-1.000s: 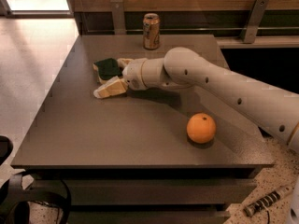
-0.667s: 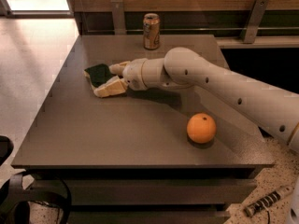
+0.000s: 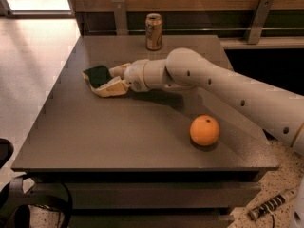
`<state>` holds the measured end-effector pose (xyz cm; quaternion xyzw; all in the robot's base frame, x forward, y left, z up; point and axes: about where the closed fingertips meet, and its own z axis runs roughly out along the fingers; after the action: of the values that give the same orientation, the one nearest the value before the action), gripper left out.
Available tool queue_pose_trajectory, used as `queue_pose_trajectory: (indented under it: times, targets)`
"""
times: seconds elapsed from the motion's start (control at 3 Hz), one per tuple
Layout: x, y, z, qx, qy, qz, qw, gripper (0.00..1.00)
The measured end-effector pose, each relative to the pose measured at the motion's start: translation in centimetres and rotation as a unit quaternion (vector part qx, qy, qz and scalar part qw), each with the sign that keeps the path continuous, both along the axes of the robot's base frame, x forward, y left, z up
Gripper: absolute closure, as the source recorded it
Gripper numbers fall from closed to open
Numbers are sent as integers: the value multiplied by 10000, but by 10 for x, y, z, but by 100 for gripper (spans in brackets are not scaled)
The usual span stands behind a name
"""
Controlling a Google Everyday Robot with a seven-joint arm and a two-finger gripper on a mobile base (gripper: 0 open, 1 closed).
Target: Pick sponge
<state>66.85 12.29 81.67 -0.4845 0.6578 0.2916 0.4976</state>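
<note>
Gripper sits low over the far-left part of the table, its wrist pointing at the left edge, and I read its two pale fingers as closed rather than spread apart. One finger lies on the far side and the other lies flat on the worktop on the near side. Compared with a second ago, the sponge has slid toward the left edge. Back then it sat between the fingers, and now it lies flat, dark green face up, further out at the fingertips. Since the frame just before this one I see almost no change in either the sponge or the arm. The sponge's right end reaches in between the two fingertips, while most of it sticks out past them toward the left edge. It touches the near finger, but I cannot tell whether the far finger presses on it. A can stands upright by the far edge, well apart from the gripper. An orange rests toward the near right corner.
</note>
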Motion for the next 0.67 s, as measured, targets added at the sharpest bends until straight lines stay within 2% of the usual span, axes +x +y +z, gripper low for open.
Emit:
queue_pose_trajectory:
  times: [0.33, 0.67]
  targets:
    - [-1, 2, 0, 1, 3, 13, 10000, 100]
    - [-2, 3, 1, 56, -12, 43, 10000, 100]
